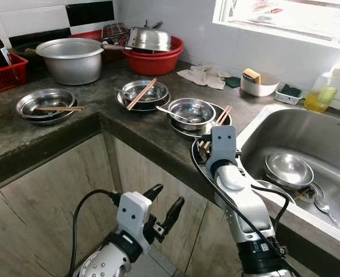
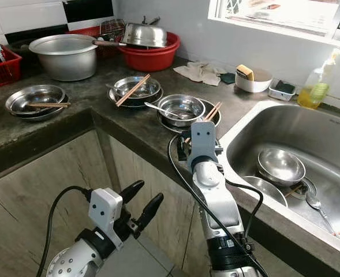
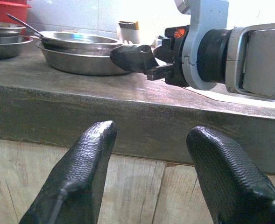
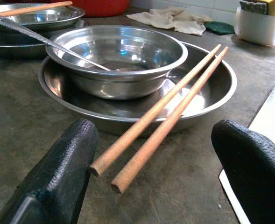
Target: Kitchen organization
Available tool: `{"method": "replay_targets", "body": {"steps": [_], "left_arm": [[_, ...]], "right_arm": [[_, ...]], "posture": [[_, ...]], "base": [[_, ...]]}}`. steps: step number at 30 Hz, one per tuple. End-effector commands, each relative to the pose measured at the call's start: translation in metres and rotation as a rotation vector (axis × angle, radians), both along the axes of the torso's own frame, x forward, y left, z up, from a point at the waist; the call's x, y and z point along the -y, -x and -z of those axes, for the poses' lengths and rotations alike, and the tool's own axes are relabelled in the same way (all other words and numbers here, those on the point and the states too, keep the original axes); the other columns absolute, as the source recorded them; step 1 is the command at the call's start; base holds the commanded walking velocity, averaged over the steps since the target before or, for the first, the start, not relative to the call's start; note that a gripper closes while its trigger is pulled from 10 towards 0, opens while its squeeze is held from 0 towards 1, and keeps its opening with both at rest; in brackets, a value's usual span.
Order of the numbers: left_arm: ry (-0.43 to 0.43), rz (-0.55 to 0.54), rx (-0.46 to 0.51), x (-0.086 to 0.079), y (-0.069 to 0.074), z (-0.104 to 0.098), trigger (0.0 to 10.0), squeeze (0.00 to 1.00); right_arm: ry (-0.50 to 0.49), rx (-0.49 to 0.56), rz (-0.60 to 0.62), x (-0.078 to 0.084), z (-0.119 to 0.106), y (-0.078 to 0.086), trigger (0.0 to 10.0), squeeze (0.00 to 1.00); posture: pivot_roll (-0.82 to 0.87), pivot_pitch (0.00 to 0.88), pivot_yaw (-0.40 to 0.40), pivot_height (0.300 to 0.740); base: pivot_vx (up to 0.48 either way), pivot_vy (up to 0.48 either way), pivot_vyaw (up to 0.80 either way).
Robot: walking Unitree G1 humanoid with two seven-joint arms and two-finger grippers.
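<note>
So far little looks tidied: some bowls (image 1: 288,168) lie in the sink (image 1: 331,133), more wait on the counter left of it. Beside the sink, the right gripper (image 4: 153,163) straddles the chopsticks (image 4: 165,119), fingers wide, gripping nothing; the left gripper (image 1: 167,206) hangs open below

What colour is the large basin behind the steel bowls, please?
Red; the basin holding a steel lid shows best in the left eye view.

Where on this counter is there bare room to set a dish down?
Bare patches: the counter between the left dish with chopsticks and the middle stacked bowls, and the strip between the rag and the sink. Crowded: the back, with pot and red basin, and around the plate by the right gripper.
</note>
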State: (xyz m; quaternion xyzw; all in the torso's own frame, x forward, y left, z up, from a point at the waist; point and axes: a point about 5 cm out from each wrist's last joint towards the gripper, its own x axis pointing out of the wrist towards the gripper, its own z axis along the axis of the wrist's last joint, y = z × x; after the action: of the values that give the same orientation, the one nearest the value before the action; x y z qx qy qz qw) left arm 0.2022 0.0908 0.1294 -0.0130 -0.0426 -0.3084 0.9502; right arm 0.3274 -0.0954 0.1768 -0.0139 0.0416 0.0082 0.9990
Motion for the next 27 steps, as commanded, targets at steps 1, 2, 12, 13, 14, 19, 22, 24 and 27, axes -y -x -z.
{"method": "replay_targets", "body": {"steps": [1,2,12,13,14,19,22,24,27], "left_arm": [[-0.006,0.005,0.022,0.002,0.002,-0.003,10.0,0.00],[-0.006,0.004,0.022,0.002,0.002,-0.003,10.0,0.00],[-0.016,0.003,0.019,0.002,0.001,-0.001,10.0,0.00],[-0.016,0.006,0.020,0.002,0.001,-0.001,10.0,0.00],[-0.017,0.010,0.021,0.002,0.001,-0.001,10.0,0.00],[-0.022,0.016,0.023,0.003,0.001,-0.001,10.0,0.00],[-0.025,0.018,0.024,0.003,0.001,-0.001,10.0,0.00],[-0.026,0.019,0.024,0.003,0.001,-0.001,10.0,0.00],[-0.028,0.019,0.025,0.003,0.002,-0.001,10.0,0.00]], "right_arm": [[0.004,0.010,0.006,-0.001,-0.006,-0.001,10.0,0.00],[0.004,0.013,0.007,-0.001,-0.006,-0.001,10.0,0.00],[0.022,0.030,0.028,0.001,-0.011,-0.001,10.0,0.00],[0.020,0.026,0.027,0.000,-0.010,-0.001,10.0,0.00],[0.019,0.022,0.026,-0.001,-0.008,-0.001,10.0,0.00],[0.023,0.005,0.022,-0.004,-0.004,-0.001,10.0,0.00],[0.032,-0.005,0.032,-0.005,-0.001,-0.002,10.0,0.00],[0.043,-0.012,0.040,-0.004,0.000,-0.003,10.0,0.00],[0.052,-0.020,0.052,-0.002,0.002,-0.004,10.0,0.00]], "posture": [[0.04,0.034,-0.071,0.740],[0.04,0.034,-0.071,0.740],[0.04,0.023,-0.070,0.740],[0.04,0.023,-0.070,0.740],[0.04,0.020,-0.071,0.740],[0.04,0.017,-0.068,0.740],[0.05,0.016,-0.068,0.740],[0.05,0.015,-0.066,0.740],[0.05,0.016,-0.071,0.740]], "base": [[0.000,0.000,0.00],[0.000,0.000,0.00],[0.000,0.000,0.00],[0.000,0.000,0.00],[0.000,0.000,0.00],[0.000,0.000,0.00],[0.000,0.000,0.00],[0.000,0.000,0.00],[0.000,0.000,0.00]]}}
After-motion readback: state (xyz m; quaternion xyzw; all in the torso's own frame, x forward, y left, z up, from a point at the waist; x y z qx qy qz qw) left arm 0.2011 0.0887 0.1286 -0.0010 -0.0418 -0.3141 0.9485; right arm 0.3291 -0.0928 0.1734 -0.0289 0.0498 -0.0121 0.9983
